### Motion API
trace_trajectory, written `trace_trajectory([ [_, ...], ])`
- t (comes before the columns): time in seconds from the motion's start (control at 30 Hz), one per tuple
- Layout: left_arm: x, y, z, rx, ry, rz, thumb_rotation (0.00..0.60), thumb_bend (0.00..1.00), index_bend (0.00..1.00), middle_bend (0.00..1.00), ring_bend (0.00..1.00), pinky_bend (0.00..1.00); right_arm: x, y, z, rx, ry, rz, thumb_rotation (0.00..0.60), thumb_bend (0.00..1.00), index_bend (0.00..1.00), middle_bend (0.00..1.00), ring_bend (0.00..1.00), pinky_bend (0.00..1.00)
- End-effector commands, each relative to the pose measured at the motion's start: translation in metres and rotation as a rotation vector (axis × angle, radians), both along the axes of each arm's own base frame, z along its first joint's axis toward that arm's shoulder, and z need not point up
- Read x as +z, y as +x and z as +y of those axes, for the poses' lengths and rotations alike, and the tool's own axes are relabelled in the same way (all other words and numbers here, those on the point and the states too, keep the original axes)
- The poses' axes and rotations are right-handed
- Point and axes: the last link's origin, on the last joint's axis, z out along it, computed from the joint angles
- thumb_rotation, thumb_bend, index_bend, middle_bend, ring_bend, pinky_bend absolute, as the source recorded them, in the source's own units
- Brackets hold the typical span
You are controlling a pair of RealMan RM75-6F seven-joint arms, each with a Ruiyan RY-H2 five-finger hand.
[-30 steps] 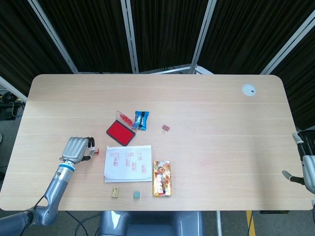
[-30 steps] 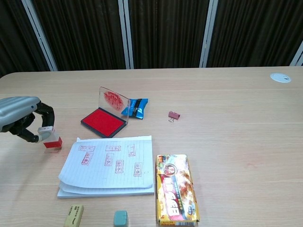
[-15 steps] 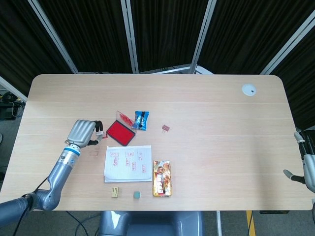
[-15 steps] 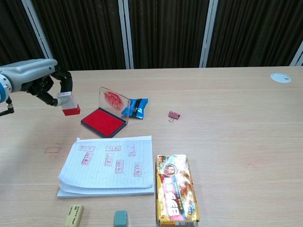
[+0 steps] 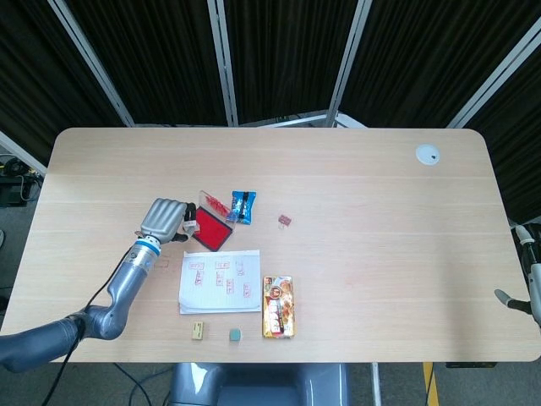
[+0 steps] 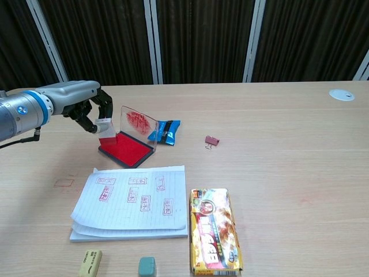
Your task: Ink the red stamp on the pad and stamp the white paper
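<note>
The red stamp was pinched in the left hand just over the far-left edge of the ink pad, close to or touching its red surface; which, I could not tell. So the inking looked under way, with pressing onto the white paper left to do, though that pad of paper already carried about 7 red marks. The ink pad's case lay open toward the desk's left half, its clear lid upright and smeared red, holding only the pad. At the desk's right edge the right hand showed only partly, its state unreadable.
</note>
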Motion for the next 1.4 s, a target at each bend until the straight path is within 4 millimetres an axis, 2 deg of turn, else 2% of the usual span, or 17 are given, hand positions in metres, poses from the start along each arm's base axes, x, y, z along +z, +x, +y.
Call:
trace_trajectory([
  [0.03, -0.010, 0.002, 0.004, 0.002, -0.015, -0.008, 0.600, 0.38, 0.56, 0.53, 0.80, 0.84, 0.000, -0.002, -0.001, -0.008, 0.000, 0.004, 0.600, 0.00, 0.00, 0.00, 0.00, 0.00],
  [0.33, -0.025, 0.005, 0.008, -0.021, -0.038, -0.033, 0.600, 0.39, 0.56, 0.53, 0.80, 0.84, -0.001, -0.007, -0.003, -0.027, 0.002, 0.012, 0.600, 0.00, 0.00, 0.00, 0.00, 0.00],
  [0.83, -0.033, 0.007, 0.011, -0.028, -0.037, -0.047, 0.600, 0.39, 0.56, 0.53, 0.80, 0.84, 0.001, -0.009, -0.003, -0.035, -0.006, 0.010, 0.600, 0.00, 0.00, 0.00, 0.00, 0.00],
  [1.4, -0.048, -0.001, 0.011, -0.010, -0.050, -0.023, 0.600, 0.40, 0.57, 0.53, 0.80, 0.84, 0.001, -0.010, -0.004, -0.042, -0.007, 0.013, 0.600, 0.00, 0.00, 0.00, 0.00, 0.00],
])
